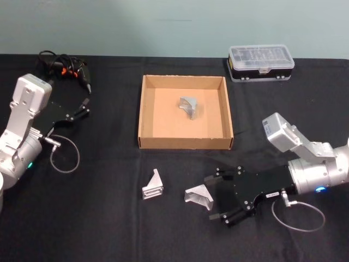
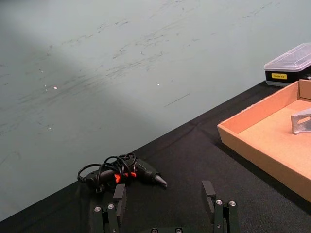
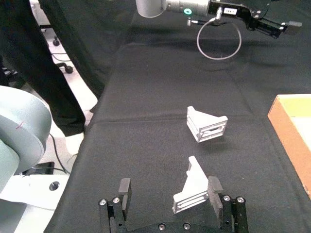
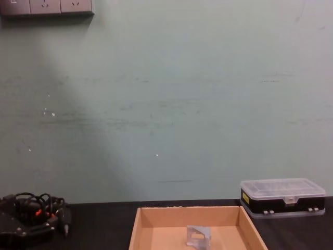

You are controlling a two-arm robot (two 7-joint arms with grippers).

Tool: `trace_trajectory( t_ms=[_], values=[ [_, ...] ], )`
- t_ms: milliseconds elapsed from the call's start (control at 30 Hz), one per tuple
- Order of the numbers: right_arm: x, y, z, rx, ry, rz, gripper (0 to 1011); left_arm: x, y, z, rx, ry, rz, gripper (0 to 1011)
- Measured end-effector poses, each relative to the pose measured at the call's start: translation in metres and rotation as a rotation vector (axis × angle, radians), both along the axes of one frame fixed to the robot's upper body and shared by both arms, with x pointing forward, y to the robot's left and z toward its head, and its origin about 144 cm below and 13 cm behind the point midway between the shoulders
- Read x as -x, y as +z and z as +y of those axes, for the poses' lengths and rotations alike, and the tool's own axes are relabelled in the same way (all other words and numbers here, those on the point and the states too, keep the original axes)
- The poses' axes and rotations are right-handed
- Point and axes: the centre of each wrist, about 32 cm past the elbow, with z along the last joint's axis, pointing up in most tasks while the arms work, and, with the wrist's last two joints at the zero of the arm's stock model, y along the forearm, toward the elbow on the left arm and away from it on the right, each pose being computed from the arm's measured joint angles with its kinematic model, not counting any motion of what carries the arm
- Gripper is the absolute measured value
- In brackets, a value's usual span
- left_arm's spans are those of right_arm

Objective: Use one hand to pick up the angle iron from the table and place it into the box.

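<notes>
Two silver angle irons lie on the black table (image 1: 98, 229) in front of the tan box (image 1: 146, 112): one (image 1: 153, 185) to the left, one (image 1: 199, 196) to the right. A third angle iron (image 1: 190, 105) rests inside the box. My right gripper (image 1: 211, 197) stands open low over the table, its fingers reaching around the right-hand angle iron. In the right wrist view that angle iron (image 3: 190, 193) sits close against one finger of the right gripper (image 3: 169, 190), with the other angle iron (image 3: 206, 130) farther off. My left gripper (image 1: 83, 103) is parked open at the far left.
A clear-lidded plastic case (image 1: 260, 63) stands behind the box at the right. A black corded tool (image 1: 68, 68) lies at the back left near the left gripper (image 2: 164, 196). Loose cable loops hang by both wrists. A person's dark trouser legs (image 3: 43, 73) stand beside the table.
</notes>
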Motion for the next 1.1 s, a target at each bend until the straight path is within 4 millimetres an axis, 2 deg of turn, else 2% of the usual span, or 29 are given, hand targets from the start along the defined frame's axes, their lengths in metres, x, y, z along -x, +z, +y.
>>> trace_trajectory(
  t_ms=[400, 1100],
  values=[
    [-0.012, -0.011, 0.013, 0.000, -0.017, -0.011, 1003, 0.000, 0.000, 0.000, 0.000, 0.000, 0.000, 1011],
    [-0.018, -0.014, 0.018, -0.015, -0.042, -0.017, 1003, 0.000, 0.000, 0.000, 0.000, 0.000, 0.000, 1011]
  ],
)
